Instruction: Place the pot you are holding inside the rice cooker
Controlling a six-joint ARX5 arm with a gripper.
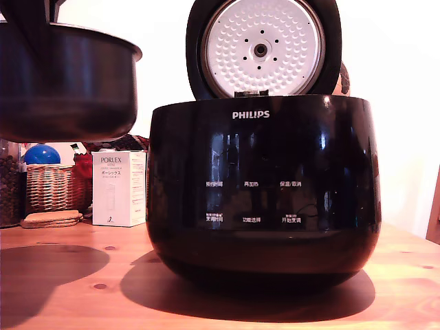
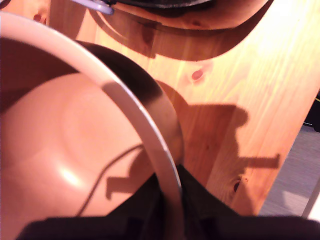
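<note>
Jaws pinched on pot [image 1: 65, 82] rim, held up beside rice cooker [image 1: 261, 192]. Rigid, glossy, prob slippery; rim grip = may swing.

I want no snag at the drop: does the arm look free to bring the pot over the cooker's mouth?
Probably yes. The pot hangs above the table, its base near the rim height of the rice cooker, and the lid stands open. It may need lifting slightly to clear.
</note>
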